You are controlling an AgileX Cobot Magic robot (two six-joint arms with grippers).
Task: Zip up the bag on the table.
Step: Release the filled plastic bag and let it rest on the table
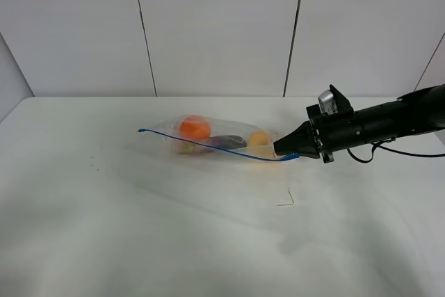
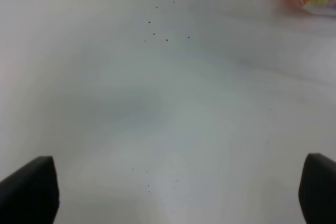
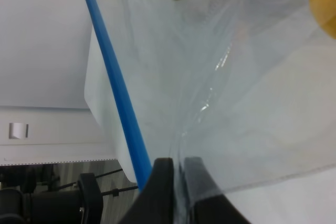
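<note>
My right claw [image 1: 281, 149] is pinched tight on the bag [image 1: 215, 140] at its blue zipper strip [image 1: 208, 147]. The bag lies mid-worktop [image 1: 139, 227]. My left claw [image 2: 178, 192] gapes wide over bare worktop.

right black arm [image 1: 389, 123]: reaching in low from the right | right gripper [image 3: 176, 182]: jaws pinched together | left gripper [image 2: 178, 192]: black fingertips [image 2: 31, 190] spread wide, nothing between them
</note>
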